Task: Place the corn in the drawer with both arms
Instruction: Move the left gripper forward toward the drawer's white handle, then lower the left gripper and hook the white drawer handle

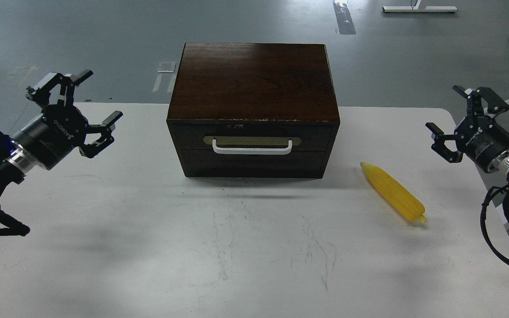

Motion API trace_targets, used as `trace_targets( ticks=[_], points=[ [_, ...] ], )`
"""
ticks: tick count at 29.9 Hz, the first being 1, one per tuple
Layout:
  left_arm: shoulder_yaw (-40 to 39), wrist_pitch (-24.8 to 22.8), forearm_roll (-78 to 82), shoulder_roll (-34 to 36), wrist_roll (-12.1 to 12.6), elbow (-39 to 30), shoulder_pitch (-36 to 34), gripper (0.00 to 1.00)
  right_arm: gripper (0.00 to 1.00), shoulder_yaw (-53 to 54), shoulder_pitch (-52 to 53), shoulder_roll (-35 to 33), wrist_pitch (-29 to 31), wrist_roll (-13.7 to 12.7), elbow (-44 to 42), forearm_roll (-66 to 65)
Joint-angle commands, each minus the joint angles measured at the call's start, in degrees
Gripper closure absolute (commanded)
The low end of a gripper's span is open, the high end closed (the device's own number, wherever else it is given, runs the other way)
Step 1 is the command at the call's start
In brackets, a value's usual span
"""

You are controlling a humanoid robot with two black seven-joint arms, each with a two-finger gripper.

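The yellow corn (393,192) lies on the white table (148,247), right of the box, its pointed end toward the box and its stub toward the front right. The dark brown wooden box (253,84) stands at the table's back middle. Its drawer (252,142) is closed, with a white bar handle (252,148) on a brass plate. My left gripper (90,98) hangs open over the table's left edge, well left of the box, holding nothing. My right gripper (451,115) is open at the far right, above and right of the corn, also with nothing in it.
The table surface bears dark scuff marks in front of the box. Beyond the table is grey floor with tape marks (344,17) and a white stand base (419,8). Black cables (497,221) loop off my right arm by the table's right edge.
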Motion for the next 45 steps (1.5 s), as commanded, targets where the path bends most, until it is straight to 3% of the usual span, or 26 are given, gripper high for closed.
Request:
trace_targets(
  ticks=[1,12,15,18,22,26,29,32,36,40,42,45],
  points=[
    [-0.9,0.0,0.0,0.1,-0.1,-0.1,0.1,0.01,0.0,0.0,-0.1,0.0,0.0,0.0,0.0,-0.1],
    [-4.1,0.0,0.0,0.4,-0.6,0.1,-1.2,0.01,0.0,0.2,0.0,-0.2,0.0,0.0,0.0,-0.3],
    [-5.0,0.0,5.4,1.0,-0.2,-0.3,-5.5,0.01,0.0,0.2,0.0,-0.4,0.0,0.0,-0.1,-0.5],
    [-5.0,0.0,18.2,1.5,-0.7,-1.1,-10.8,0.01,0.0,0.2,0.1,-0.5,0.0,0.0,-0.3,-0.7],
    [-4.7,0.0,37.4,0.4,-3.7,-6.6,-19.6,0.01,0.0,0.4,0.4,-0.1,0.0,0.0,-0.3,-0.8],
    [-4.6,0.0,50.2,-1.8,-3.9,-13.2,-24.0,0.01,0.0,1.2,0.4,0.0,0.0,0.0,-0.3,-0.8],
    [-4.5,0.0,65.2,-6.9,-4.2,-17.6,-27.4,0.01,0.0,1.3,0.5,0.0,0.0,0.0,-0.3,-0.9],
    [-2.7,0.0,76.1,-13.8,-6.7,-17.7,-30.4,0.01,0.0,1.3,0.5,0.0,0.0,0.0,-0.3,-0.9],
    [7.4,0.0,94.9,-21.1,-7.5,-15.9,-38.9,0.02,0.0,1.3,0.5,-0.6,0.0,0.0,-0.3,-1.0],
    [16.9,0.0,101.6,-22.9,-7.5,-13.1,-45.0,0.01,0.0,1.4,0.5,-0.6,0.0,0.0,-0.3,-1.0],
    [27.2,0.0,103.0,-24.0,-7.5,-10.0,-51.3,0.02,0.0,1.4,0.5,-0.6,0.0,0.0,-0.3,-1.0],
    [36.4,0.0,103.2,-25.0,-7.5,-7.1,-56.6,0.01,0.0,1.5,0.5,-0.6,0.0,0.0,-0.3,-1.0]
  ],
)
